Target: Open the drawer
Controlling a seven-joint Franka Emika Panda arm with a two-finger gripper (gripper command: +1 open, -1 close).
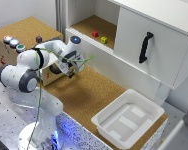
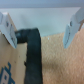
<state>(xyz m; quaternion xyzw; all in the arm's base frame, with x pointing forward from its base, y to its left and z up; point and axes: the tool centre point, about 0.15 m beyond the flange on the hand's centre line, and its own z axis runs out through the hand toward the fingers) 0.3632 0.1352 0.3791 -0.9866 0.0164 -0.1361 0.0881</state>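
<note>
The drawer front is the cork-brown face of the low box at the exterior view's left, mostly hidden behind my arm. Its black handle shows clearly in the wrist view, a curved bar on the brown face. My gripper is at the drawer front. In the wrist view the gripper is open, with the pale fingertips on either side of the handle. The handle lies close to one finger, and the jaws are not closed on it.
Coloured buttons sit on top of the box. A white cabinet with a black door handle stands at the exterior view's right, with small red and yellow objects on its open shelf. A white bin sits on the cork tabletop.
</note>
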